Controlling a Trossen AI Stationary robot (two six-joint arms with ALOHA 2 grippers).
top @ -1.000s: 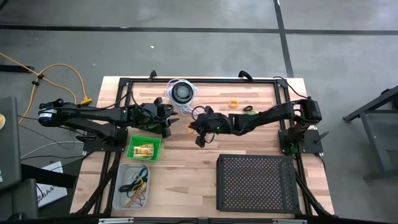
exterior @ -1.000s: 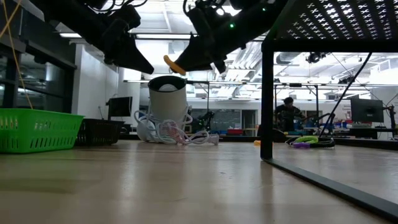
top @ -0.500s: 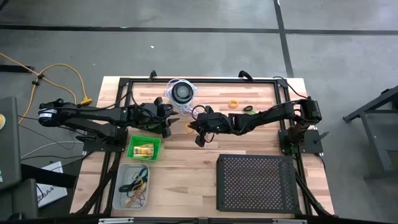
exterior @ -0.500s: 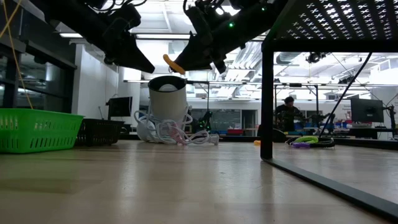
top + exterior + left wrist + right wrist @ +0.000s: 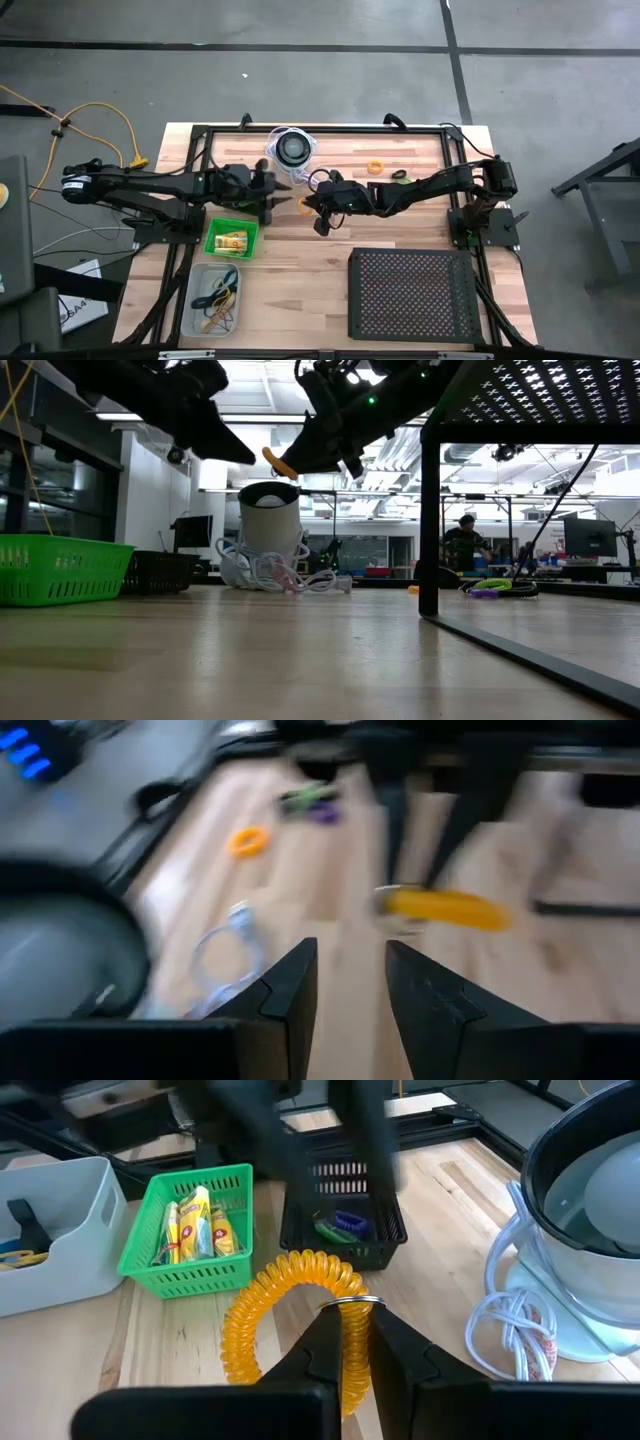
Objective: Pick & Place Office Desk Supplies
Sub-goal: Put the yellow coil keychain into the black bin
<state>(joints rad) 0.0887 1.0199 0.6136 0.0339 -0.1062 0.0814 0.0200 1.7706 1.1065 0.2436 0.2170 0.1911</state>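
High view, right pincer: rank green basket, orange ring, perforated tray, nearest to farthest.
From the right pincer, shut on the yellow coil:
1. Orange ring, toward the table's far edge.
2. Green basket, on the left arm's side; close to the ring's distance, hard to call.
3. Perforated tray, at the near right corner.

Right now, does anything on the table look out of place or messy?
The white cord lies in loose tangled loops around the round device. Otherwise nothing is spilled; the right gripper holds a yellow coil above the table.
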